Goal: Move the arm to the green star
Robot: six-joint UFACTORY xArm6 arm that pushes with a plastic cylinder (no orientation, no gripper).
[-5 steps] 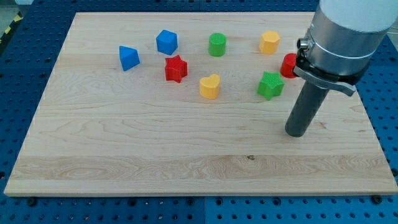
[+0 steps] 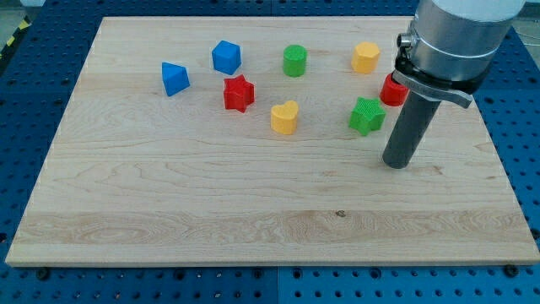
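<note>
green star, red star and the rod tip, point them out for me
green star (image 2: 367,115), camera view, middle of its top face
red star (image 2: 239,91), camera view, middle of its top face
my tip (image 2: 396,163), camera view, very end of the rod, right of and below the green star
</note>
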